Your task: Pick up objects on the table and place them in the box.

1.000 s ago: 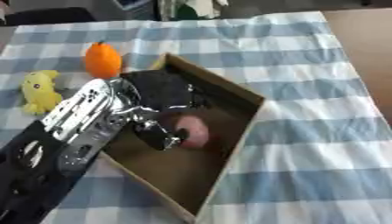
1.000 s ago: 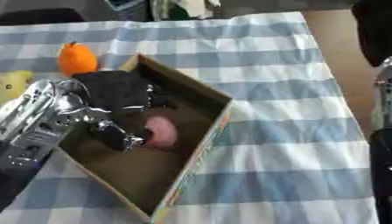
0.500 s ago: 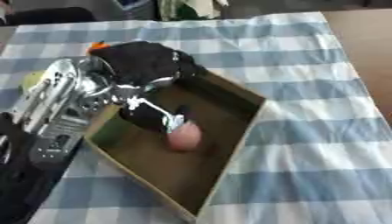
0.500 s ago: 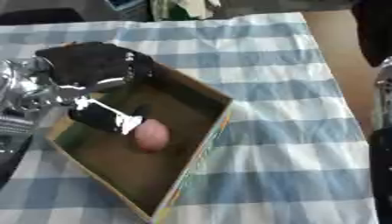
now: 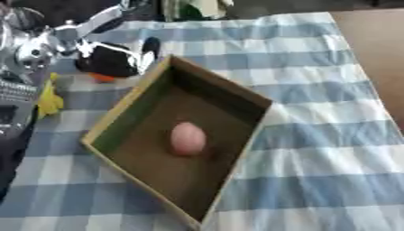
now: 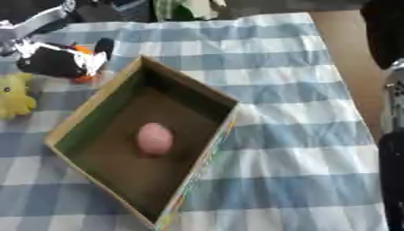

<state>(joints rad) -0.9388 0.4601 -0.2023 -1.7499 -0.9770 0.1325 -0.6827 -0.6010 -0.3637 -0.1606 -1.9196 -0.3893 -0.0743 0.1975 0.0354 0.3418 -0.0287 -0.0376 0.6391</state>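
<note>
An open cardboard box lies askew on the blue-and-white checked cloth. A pink egg-shaped object rests on its floor. My left hand, black with silver parts, hovers just outside the box's far left wall, over an orange object of which only a sliver shows beneath it. One finger stretches out toward the box's far corner. A yellow soft toy lies on the cloth left of the box. A dark strip of my right hand shows at the right edge of the right eye view.
The bare brown tabletop shows past the cloth's right edge. White and green things stand beyond the cloth's far edge. Open cloth stretches to the right of the box.
My left hand has let go of the pink object inside the box, pulled out to the far left, and now sits over the orange object. The camera view has not shifted.
</note>
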